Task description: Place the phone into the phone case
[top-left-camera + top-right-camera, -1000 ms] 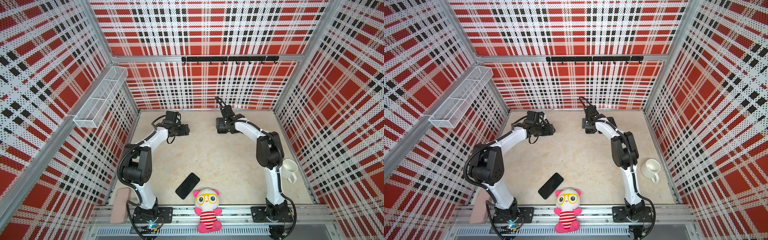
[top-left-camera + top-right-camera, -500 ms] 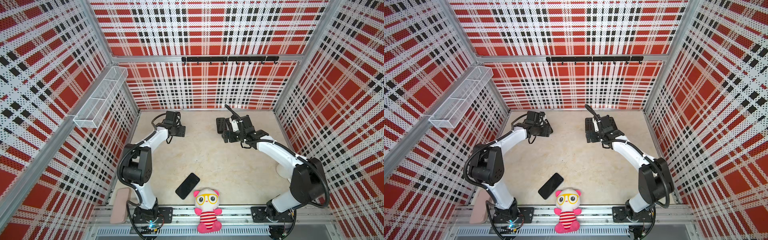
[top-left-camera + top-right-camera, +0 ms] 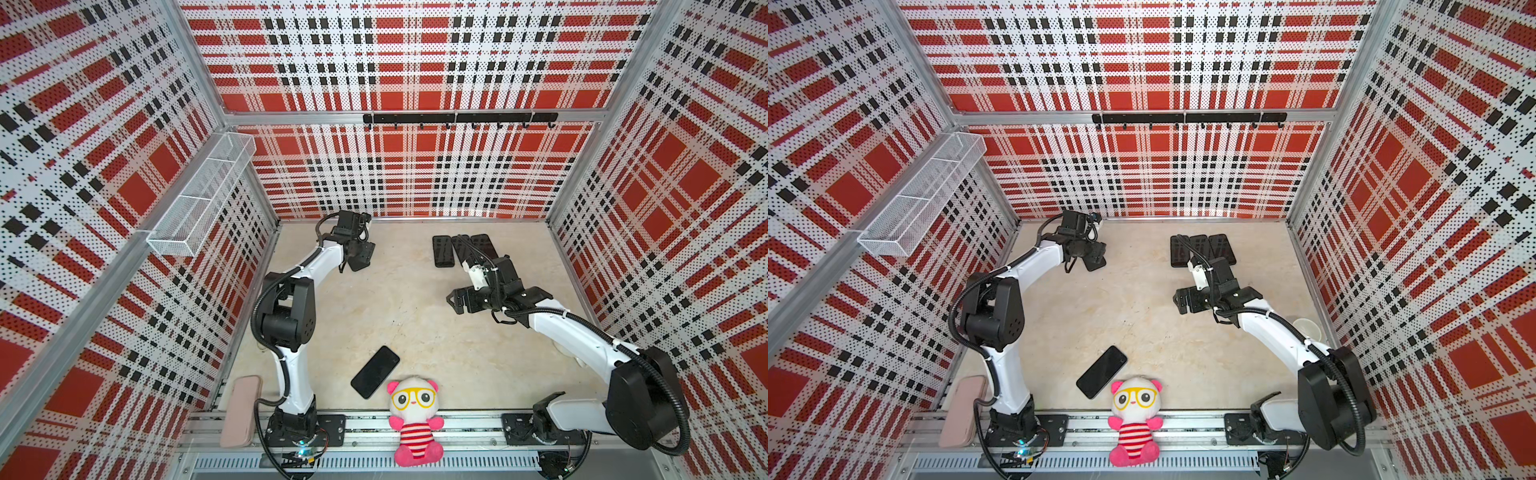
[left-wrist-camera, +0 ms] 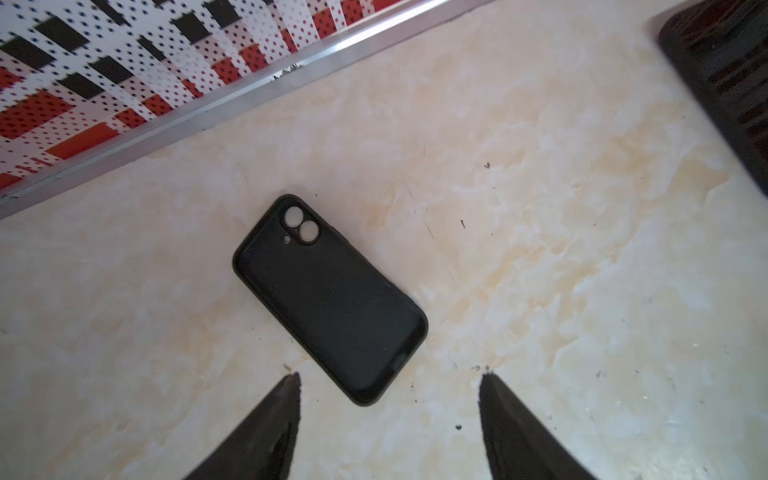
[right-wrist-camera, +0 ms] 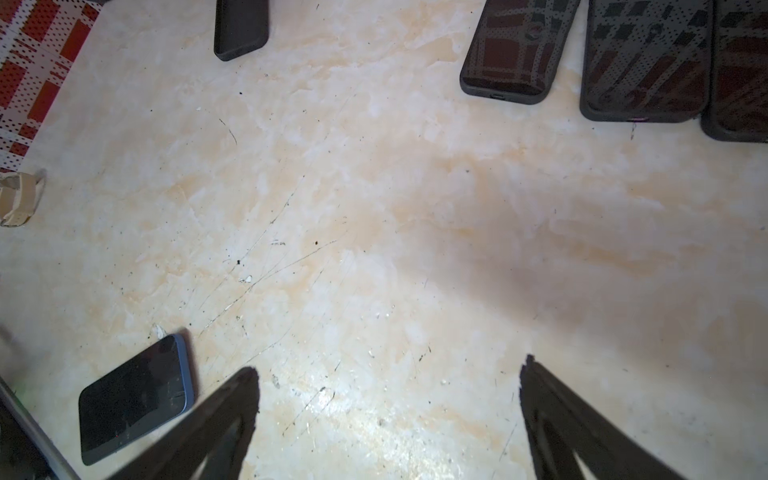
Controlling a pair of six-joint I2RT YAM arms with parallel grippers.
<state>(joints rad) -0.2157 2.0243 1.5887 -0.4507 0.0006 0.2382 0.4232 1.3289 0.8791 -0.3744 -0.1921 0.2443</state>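
The phone [image 3: 375, 372] [image 3: 1101, 372] is black and lies screen up at the front of the table, beside the plush toy; it also shows in the right wrist view [image 5: 137, 399]. An empty black phone case [image 4: 328, 297] lies open side up near the back left wall. My left gripper [image 4: 389, 378] [image 3: 360, 254] hovers part open well above it, touching nothing. In both top views the gripper mostly hides the case. Near the table's middle right, my right gripper [image 5: 388, 365] [image 3: 456, 300] is wide open over bare table.
Three dark cased phones [image 3: 461, 249] [image 5: 644, 62] lie side by side at the back right. A pink-and-white plush toy [image 3: 413, 415] sits on the front rail and a pink case [image 3: 241, 409] lies at the front left. A white cup [image 3: 1307, 328] stands by the right wall.
My right arm has swung back from the row of cased phones toward the table's middle, still open. The left gripper's jaws have narrowed somewhat above the case.
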